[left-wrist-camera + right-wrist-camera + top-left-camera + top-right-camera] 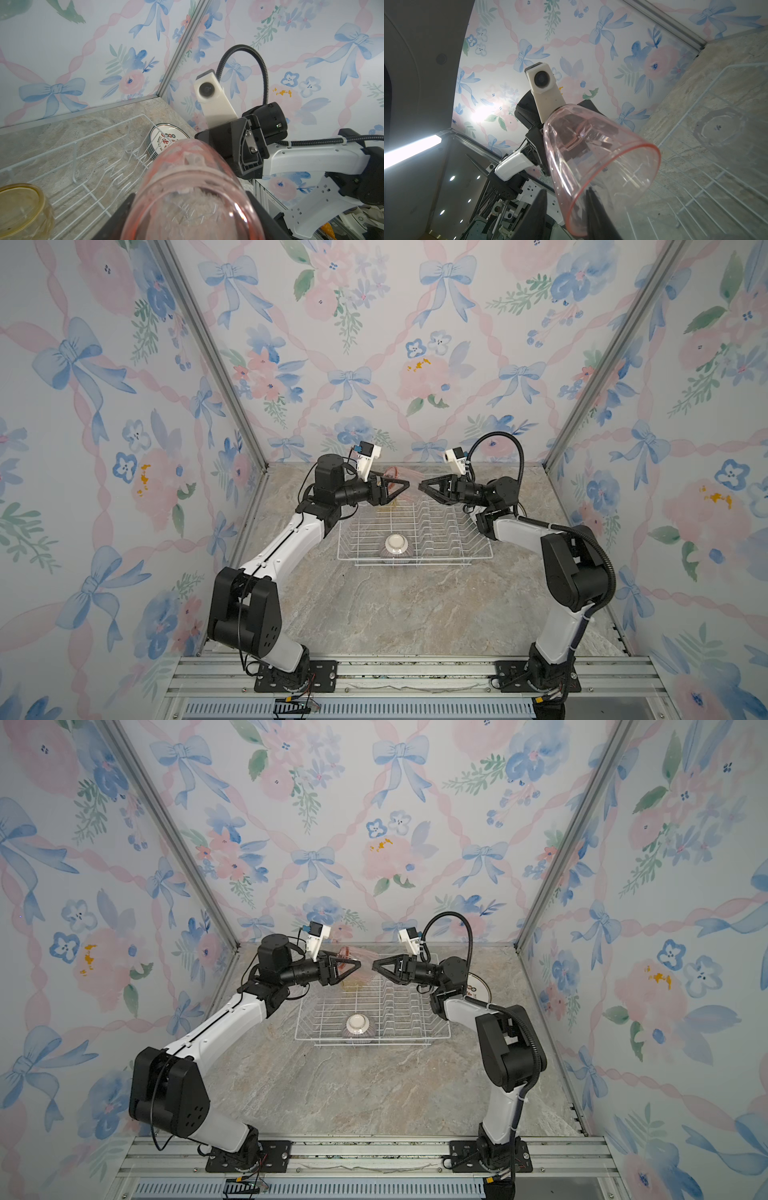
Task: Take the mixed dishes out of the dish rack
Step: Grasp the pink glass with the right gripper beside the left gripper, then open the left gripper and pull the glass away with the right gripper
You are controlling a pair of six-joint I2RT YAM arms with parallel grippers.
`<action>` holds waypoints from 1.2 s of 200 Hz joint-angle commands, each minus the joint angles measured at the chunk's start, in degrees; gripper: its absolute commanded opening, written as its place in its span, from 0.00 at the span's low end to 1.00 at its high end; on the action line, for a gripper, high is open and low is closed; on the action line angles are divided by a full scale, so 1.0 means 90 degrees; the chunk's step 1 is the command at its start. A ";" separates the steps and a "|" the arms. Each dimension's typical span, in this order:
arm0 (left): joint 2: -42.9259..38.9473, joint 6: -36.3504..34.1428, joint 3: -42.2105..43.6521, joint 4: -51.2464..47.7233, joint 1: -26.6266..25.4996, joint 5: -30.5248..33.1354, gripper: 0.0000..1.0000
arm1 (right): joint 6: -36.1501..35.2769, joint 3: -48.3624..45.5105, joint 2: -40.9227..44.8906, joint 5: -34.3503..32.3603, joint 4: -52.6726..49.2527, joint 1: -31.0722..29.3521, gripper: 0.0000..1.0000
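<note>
My left gripper [405, 485] [190, 207] is shut on a pink tumbler [395, 475] [193, 187], holding it on its side above the back of the white wire dish rack [478, 558] [440, 1038]. The tumbler's open mouth [602, 155] faces my right gripper [419, 485] [566, 191]. That gripper is open, with one finger inside the rim and one outside, and a gap shows beside the glass wall. A purple-striped bowl [395, 545] [358, 1025] lies upside down at the rack's front. A yellow tumbler [22, 209] [349, 984] sits in the rack's back left.
A stack of printed plates [478, 988] [166, 137] lies on the marble table right of the rack, behind my right arm. A clear tumbler [718, 128] shows faintly by the rack's wires. Upright prongs [436, 522] fill the rack's right half. Flowered walls close three sides.
</note>
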State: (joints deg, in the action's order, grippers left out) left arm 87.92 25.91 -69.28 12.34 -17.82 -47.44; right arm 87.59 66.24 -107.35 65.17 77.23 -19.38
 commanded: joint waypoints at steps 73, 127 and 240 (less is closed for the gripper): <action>0.0240 0.0285 0.0051 0.0587 -0.0120 -0.0198 0.55 | 0.0039 0.0674 -0.0203 0.0034 0.0379 -0.0428 0.16; 0.0204 0.0290 0.0104 0.0596 -0.0109 -0.0208 0.68 | -0.0011 0.0638 -0.0038 -0.0024 0.0376 -0.0406 0.00; -0.1145 -0.0729 0.0631 -0.0658 0.0024 0.1923 0.98 | -0.1528 0.0286 0.0834 0.0035 -0.1744 0.0324 0.00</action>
State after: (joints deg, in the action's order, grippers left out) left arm 81.03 25.21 -64.18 12.82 -17.45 -38.37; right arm 84.75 69.19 -105.27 65.36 72.51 -17.45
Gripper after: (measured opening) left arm 0.979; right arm 0.079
